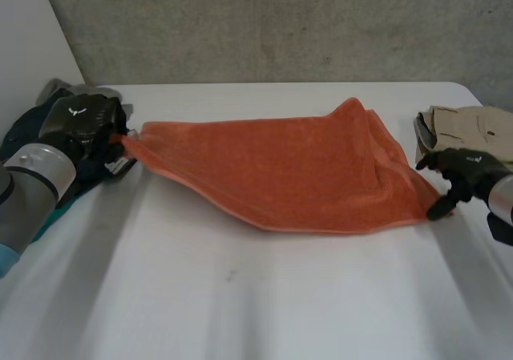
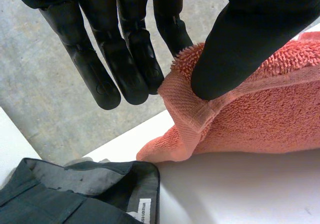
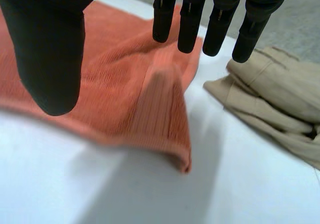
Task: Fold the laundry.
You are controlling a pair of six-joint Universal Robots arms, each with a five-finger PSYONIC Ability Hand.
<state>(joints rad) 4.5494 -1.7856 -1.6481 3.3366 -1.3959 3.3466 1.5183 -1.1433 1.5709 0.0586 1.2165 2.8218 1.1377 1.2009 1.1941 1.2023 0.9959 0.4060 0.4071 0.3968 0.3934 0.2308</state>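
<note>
You see the orange terry towel [image 1: 288,175] spread across the counter [image 1: 240,296], its right end rumpled. Your left robot hand [image 1: 84,123] pinches its left corner, while the right robot hand [image 1: 465,167] hovers over the right corner, fingers apart.

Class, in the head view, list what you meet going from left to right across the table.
left hand → orange towel → right hand
</note>
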